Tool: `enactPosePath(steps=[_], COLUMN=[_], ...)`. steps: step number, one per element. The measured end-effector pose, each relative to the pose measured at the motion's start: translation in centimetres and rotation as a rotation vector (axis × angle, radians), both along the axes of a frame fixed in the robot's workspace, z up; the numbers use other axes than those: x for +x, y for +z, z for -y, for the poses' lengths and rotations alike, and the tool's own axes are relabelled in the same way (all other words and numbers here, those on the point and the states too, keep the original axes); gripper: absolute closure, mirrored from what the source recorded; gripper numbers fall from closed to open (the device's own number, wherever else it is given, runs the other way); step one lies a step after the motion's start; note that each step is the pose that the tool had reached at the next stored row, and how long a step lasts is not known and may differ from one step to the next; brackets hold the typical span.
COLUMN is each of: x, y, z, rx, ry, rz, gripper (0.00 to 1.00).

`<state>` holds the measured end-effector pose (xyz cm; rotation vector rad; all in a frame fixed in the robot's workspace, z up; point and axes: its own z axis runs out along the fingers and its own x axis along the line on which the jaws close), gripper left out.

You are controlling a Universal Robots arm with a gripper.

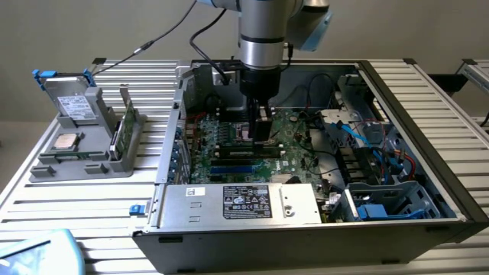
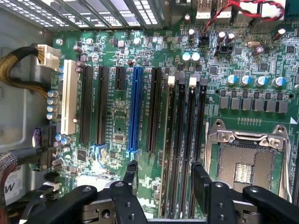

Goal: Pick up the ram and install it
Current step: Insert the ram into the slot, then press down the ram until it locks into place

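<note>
1. The gripper [image 1: 260,135] hangs down inside the open computer case [image 1: 306,249], low over the green motherboard [image 1: 294,137].
2. In the wrist view the gripper [image 2: 163,170] is wide open. Its two black fingers [image 2: 199,179] stand apart and there is nothing in their grip.
3. The fingers sit on either side of the row of long black memory slots [image 2: 196,140].
4. The ram [image 2: 165,149] looks like a thin green strip standing on its edge in the slot on the side nearest the blue slot [image 2: 136,107]. It runs along the slot between the two fingers. I cannot tell if a finger touches it.
5. In the exterior view the ram [image 1: 246,152] looks like a long dark stick lying across the board, just below the gripper tips.
6. The empty CPU socket [image 2: 243,161], with its shiny metal frame, is just beside the memory slots, on the far side from the blue slot.
7. A silver power supply [image 1: 244,203] with a black label sits at the near end of the case.
8. On the exterior view's left, a grey holder [image 1: 84,163] rests on the slatted table [image 1: 91,200]. It holds a hard drive [image 1: 75,106], a square silver CPU chip [image 1: 67,141] and a green card [image 1: 121,134] standing up.
</note>
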<state>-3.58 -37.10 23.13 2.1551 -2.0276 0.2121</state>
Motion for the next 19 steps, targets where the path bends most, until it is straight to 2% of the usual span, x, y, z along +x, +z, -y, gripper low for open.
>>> enactPosePath(steps=[1,2,3,5,6,7,8,10,12,19], x=[-0.03,-0.06,-0.11,-0.23,-0.29,-0.36,-0.41,-0.41,-0.41,-0.42], y=[0.08,0.17,0.24,0.37,0.40,0.40,0.40,0.41,0.41,0.41], z=[0.00,0.00,0.00,0.00,0.00,-0.01,-0.01,0.00,0.00,0.00], rx=[0.0001,0.0001,0.0001,0.0002,0.0001,0.0003,0.0003,0.0002,0.0001,0.0002], ry=[0.000,0.000,0.000,0.000,0.000,0.000,0.000,0.000,0.000,0.000], rz=[0.0001,0.0001,0.0001,0.0002,0.0001,0.0002,0.0002,0.0002,0.0001,0.0001], gripper=[0.44,0.51,0.51,0.63,0.63,0.75,0.75,0.87,0.90,0.90])
